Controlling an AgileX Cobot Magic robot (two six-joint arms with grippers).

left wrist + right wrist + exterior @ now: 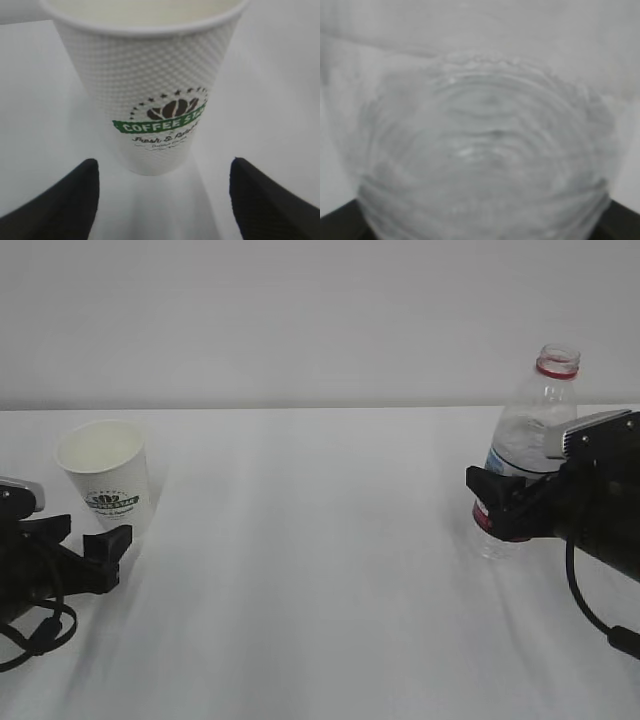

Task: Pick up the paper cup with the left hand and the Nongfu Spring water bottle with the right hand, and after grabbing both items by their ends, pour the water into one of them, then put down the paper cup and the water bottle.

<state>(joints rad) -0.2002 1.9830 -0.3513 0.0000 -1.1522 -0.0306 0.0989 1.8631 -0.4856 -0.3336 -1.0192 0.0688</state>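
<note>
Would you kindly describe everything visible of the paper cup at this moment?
The paper cup is white with a dotted texture, a rolled rim and a cream inside. Its side bears a coffee-bean emblem over a green band with white lettering, with fine script below. It stands upright on the white table, far left, mouth open. The left hand sits before its base, fingers spread to either side, not touching it.

White dotted paper cup (150, 90), green logo
</note>
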